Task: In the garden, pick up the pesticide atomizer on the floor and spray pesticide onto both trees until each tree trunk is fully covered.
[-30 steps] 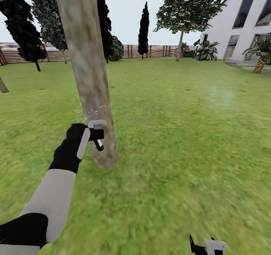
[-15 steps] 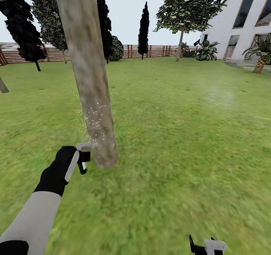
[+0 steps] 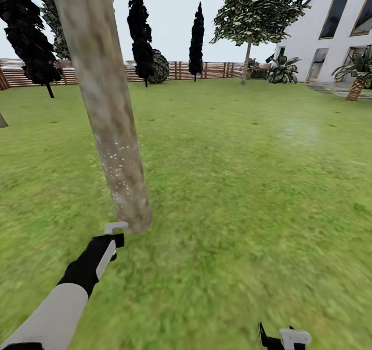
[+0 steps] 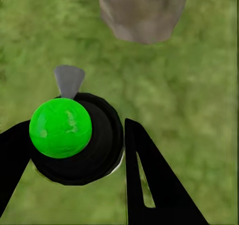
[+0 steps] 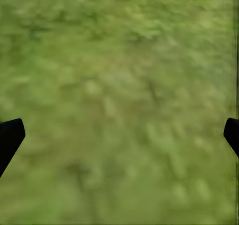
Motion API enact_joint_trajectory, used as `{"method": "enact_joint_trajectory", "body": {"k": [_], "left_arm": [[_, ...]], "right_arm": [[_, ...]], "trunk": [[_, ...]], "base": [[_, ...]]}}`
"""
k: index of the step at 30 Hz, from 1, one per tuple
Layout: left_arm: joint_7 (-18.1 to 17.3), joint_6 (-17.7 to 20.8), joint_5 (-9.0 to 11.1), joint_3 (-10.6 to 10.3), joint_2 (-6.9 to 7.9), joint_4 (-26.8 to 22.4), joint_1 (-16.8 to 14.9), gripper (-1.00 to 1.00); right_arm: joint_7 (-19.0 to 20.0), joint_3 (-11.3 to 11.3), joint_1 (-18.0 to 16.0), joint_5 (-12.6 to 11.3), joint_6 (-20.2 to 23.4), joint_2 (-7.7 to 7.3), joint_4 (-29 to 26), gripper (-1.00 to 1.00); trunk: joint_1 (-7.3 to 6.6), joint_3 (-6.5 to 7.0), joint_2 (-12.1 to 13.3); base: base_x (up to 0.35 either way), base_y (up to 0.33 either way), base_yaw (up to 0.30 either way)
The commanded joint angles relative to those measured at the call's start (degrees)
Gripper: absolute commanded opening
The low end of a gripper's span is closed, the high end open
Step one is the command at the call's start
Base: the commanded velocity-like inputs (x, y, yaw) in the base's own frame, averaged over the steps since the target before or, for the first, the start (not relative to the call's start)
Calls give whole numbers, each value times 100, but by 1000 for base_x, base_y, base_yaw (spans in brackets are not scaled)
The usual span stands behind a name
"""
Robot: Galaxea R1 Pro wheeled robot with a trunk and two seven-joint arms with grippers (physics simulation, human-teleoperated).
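Note:
The near tree trunk (image 3: pixel 106 112), thick and mottled grey-beige, leans across the left of the head view, with white spray specks on its lower part. Just before its base, my left gripper (image 3: pixel 110 240) is shut on the pesticide atomizer (image 3: pixel 115 228), whose pale grey trigger head points at the bark. In the left wrist view the atomizer (image 4: pixel 62 127) is a dark round body with a bright green face and a grey nozzle, held between black fingers (image 4: pixel 149 185), and the trunk base (image 4: pixel 143 10) lies ahead. A second tree (image 3: pixel 248 55) stands far off. My right gripper (image 3: pixel 283 335) hangs open over grass.
Grass lawn (image 3: pixel 248 184) spreads all around. A red-brown slat fence (image 3: pixel 206 70) runs along the back with dark cypresses (image 3: pixel 197 40) before it. The white house (image 3: pixel 336 29) and palm-like plants (image 3: pixel 356 76) stand at the far right.
My left arm has lowered the atomizer from mid-trunk height to the trunk's base. Spray specks have appeared lower on the bark. The view has shifted slightly, so the trunk sits further left.

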Motion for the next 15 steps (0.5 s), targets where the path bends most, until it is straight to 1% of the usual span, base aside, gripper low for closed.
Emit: {"method": "enact_joint_trajectory", "body": {"k": [1, 5, 7, 11, 15], "left_arm": [[-6, -75, -4, -1, 16, -4, 27, -100], [8, -163, -15, 0, 30, -7, 148, -100], [12, -172, -20, 12, 52, -7, 177, -100], [21, -175, -17, 24, 60, -7, 185, -100], [22, -175, -9, 23, 58, -7, 189, -100]], "right_arm": [[0, 0, 0, 0, 0, 0, 0, 100], [-7, 0, 0, -1, 0, 0, 0, 100], [-9, 0, 0, -1, 0, 0, 0, 100], [-9, 0, 0, 0, 0, 0, 0, 100], [-2, 0, 0, 0, 0, 0, 0, 100]], "trunk": [[0, 0, 0], [0, 0, 0], [0, 0, 0], [0, 0, 0], [0, 0, 0]], "base": [[9, -272, 0], [2, -273, 4], [19, -275, 114], [81, -275, 253], [134, -272, 276]]}}
